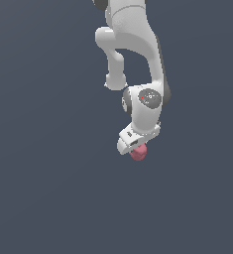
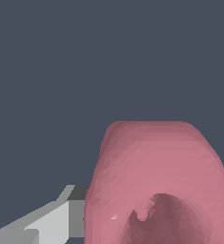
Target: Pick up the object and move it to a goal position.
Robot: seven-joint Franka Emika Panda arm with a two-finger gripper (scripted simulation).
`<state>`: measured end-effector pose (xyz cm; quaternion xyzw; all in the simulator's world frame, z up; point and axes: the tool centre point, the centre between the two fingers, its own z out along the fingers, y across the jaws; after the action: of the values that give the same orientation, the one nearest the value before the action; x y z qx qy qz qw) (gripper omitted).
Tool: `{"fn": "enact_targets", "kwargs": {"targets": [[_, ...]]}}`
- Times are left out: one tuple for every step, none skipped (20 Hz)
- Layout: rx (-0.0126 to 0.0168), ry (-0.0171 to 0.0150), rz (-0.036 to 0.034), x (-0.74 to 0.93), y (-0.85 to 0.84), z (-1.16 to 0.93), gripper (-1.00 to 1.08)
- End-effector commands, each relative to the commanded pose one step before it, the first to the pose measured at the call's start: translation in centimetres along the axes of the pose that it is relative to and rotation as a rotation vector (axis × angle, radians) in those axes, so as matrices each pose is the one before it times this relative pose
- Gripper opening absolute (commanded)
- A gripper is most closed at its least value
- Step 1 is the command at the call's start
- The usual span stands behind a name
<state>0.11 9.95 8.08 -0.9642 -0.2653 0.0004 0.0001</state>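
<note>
Object (image 1: 139, 153) clamped in claw (image 1: 136, 148) w/ plain dark backdrop (image 1: 38, 173) all round.

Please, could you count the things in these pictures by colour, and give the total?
White: 1, the white robot arm with its gripper
Pinkish-red: 1, the small matte pinkish-red rounded lump with a dimpled face, right at the gripper
Total: 2

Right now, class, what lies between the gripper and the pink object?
Nothing: in the exterior view the gripper sits directly on the pink object; the wrist view shows one finger against its side.
</note>
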Motion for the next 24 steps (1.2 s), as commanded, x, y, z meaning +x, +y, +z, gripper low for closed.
{"fn": "enact_targets", "kwargs": {"targets": [[-0.00050,0.00117,0.00039,0.442,0.686,-0.947,-1.00],[0.00045,0.00009,-0.00017,0.214,0.317,-0.435,-1.00],[0.00000,0.00000,0.00000,0.228,0.347,-0.473,-1.00],[0.00000,0.00000,0.00000,0.244,0.370,-0.503,-1.00],[0.00000,0.00000,0.00000,0.258,0.391,-0.529,-1.00],[0.00045,0.00009,-0.00017,0.275,0.404,-0.547,-1.00],[0.00000,0.00000,0.00000,0.284,0.426,-0.574,-1.00],[0.00000,0.00000,0.00000,0.296,0.441,-0.591,-1.00],[0.00000,0.00000,0.00000,0.307,0.453,-0.606,-1.00],[0.00000,0.00000,0.00000,0.316,0.464,-0.617,-1.00],[0.00000,0.00000,0.00000,0.318,0.464,-0.614,-1.00],[0.00000,0.00000,0.00000,0.299,0.433,-0.571,-1.00],[0.00000,0.00000,0.00000,0.278,0.400,-0.526,-1.00],[0.00000,0.00000,0.00000,0.258,0.368,-0.481,-1.00],[0.00000,0.00000,0.00000,0.239,0.337,-0.436,-1.00],[0.00000,0.00000,0.00000,0.220,0.306,-0.393,-1.00],[0.00000,0.00000,0.00000,0.201,0.277,-0.353,-1.00],[0.00000,0.00000,0.00000,0.184,0.251,-0.318,-1.00],[-0.00026,-0.00041,-0.00004,0.175,0.219,-0.267,-1.00],[0.00000,0.00000,0.00000,0.150,0.202,-0.254,-1.00],[0.00000,0.00000,0.00000,0.133,0.179,-0.225,-1.00],[0.00000,0.00000,0.00000,0.118,0.157,-0.196,-1.00],[0.00000,0.00000,0.00000,0.103,0.135,-0.167,-1.00],[-0.00042,-0.00022,0.00010,0.089,0.113,-0.138,-1.00]]}}
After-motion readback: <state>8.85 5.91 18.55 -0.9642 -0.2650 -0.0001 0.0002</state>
